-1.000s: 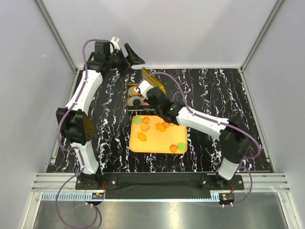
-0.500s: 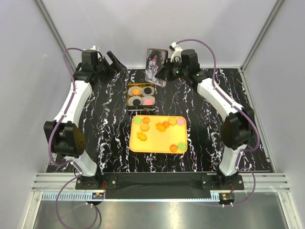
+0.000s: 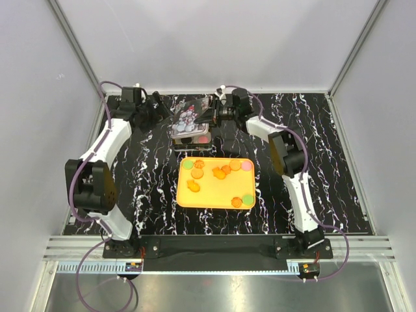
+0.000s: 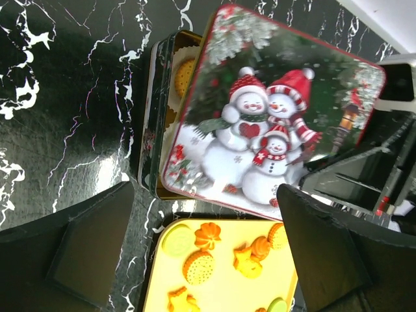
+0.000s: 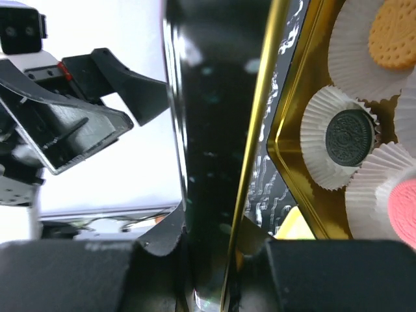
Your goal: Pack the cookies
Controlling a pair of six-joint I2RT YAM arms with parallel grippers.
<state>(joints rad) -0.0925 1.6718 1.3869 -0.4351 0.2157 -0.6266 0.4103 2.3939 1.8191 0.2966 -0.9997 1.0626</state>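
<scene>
We see a black bench [image 3: 156, 188] veined with white, closed in by plain pale walls [image 3: 214, 45], with metal posts [image 3: 76, 47] in the corners, evenly lit.

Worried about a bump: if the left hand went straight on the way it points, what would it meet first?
Probably the snowman lid, which the right hand holds tilted over the tin; depth is unclear.

Bright even overhead light, sheen on glossy desk [image 4: 58, 123], blown-out white background in right wrist view, near foreground blurred
</scene>
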